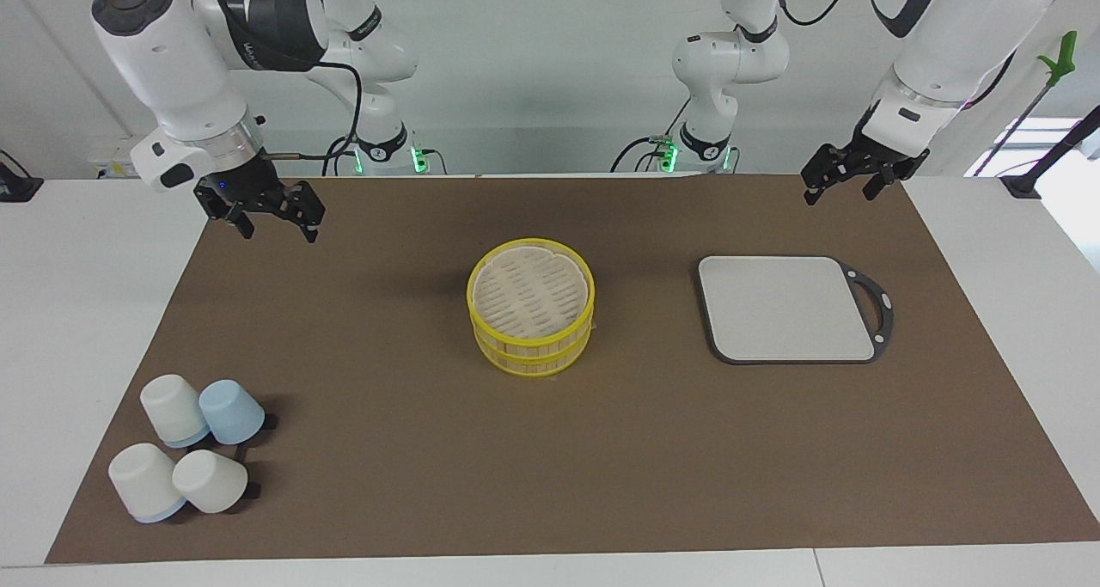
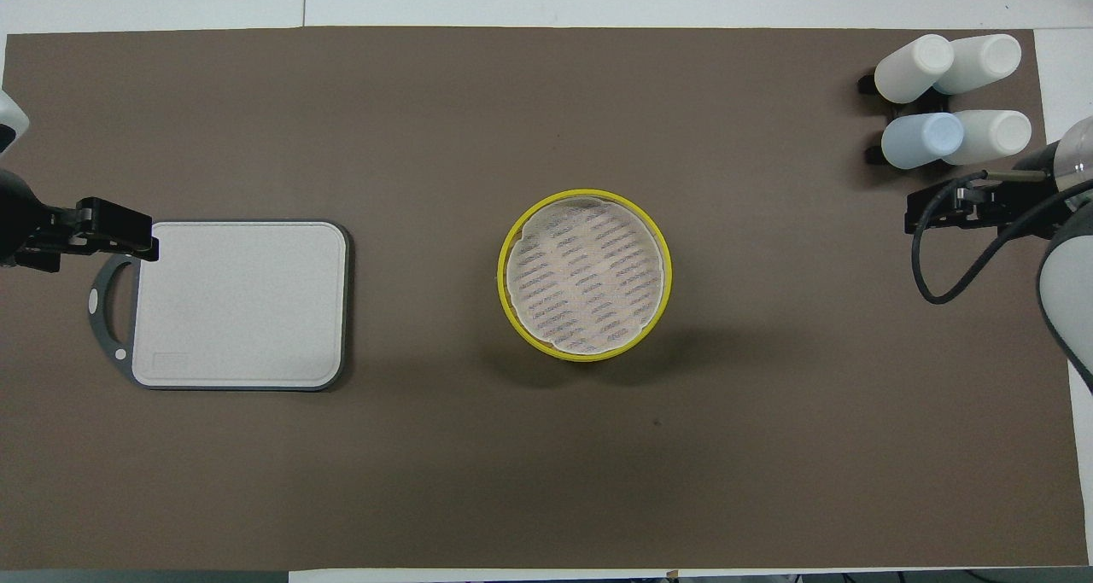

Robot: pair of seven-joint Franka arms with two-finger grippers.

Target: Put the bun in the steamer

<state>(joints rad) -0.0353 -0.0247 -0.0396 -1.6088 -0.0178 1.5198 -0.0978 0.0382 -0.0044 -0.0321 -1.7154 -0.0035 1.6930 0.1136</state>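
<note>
Finding: the steamer stands lidded at the middle of the brown mat on the counter; its pale slotted lid sits square on the upper yellow rim. No bun shows in either view. It may lie inside the closed basket, but that cannot be confirmed.

Step in hand, as a judgement: either the placing is already complete and the arms stand clear, or nothing has begun. With the lid seated and both grippers empty, the former reads as more likely.

Right gripper: raised over the mat's edge toward the right arm's end of the counter, well apart from the steamer, fingers spread, holding nothing. In the overhead view it appears just beside the four cups, which stand farther from the robots than the steamer.

Left gripper: waiting, up over the mat's corner beside the grey board, fingers spread, empty. The board, toward the left arm's end from the steamer, carries nothing.

Next move, if any remains: locate the bun, then lift the lid before any placing. Neither gripper is near the steamer now.
</note>
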